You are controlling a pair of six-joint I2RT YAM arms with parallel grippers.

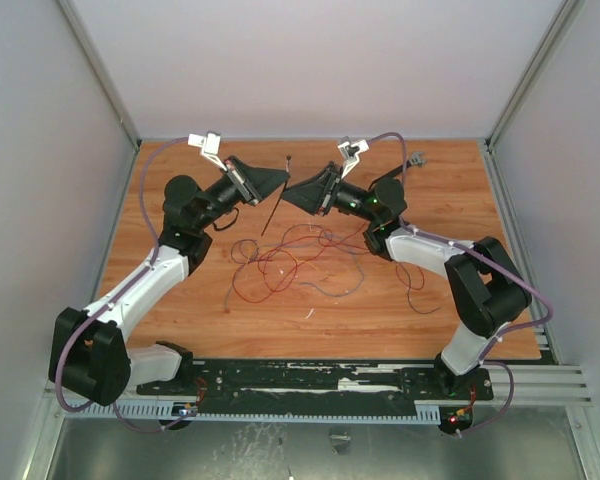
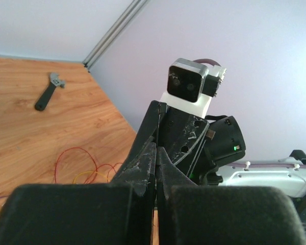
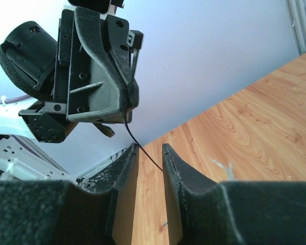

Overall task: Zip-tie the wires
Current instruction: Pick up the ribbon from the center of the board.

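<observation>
The left gripper (image 1: 279, 182) is clamped tight on the zip tie (image 1: 273, 212), holding it in the air over the far middle of the wooden surface (image 1: 210, 320). The thin black strip slants down from its fingertips towards the wires (image 1: 290, 262). The right gripper (image 3: 150, 149) faces it tip to tip, its jaws a narrow gap apart with the strip running through that gap, though I cannot tell whether it touches a pad. The wires lie in a loose red and dark tangle on the surface just in front of both grippers, and a small wrench (image 1: 416, 159) sits well apart near the far right corner.
</observation>
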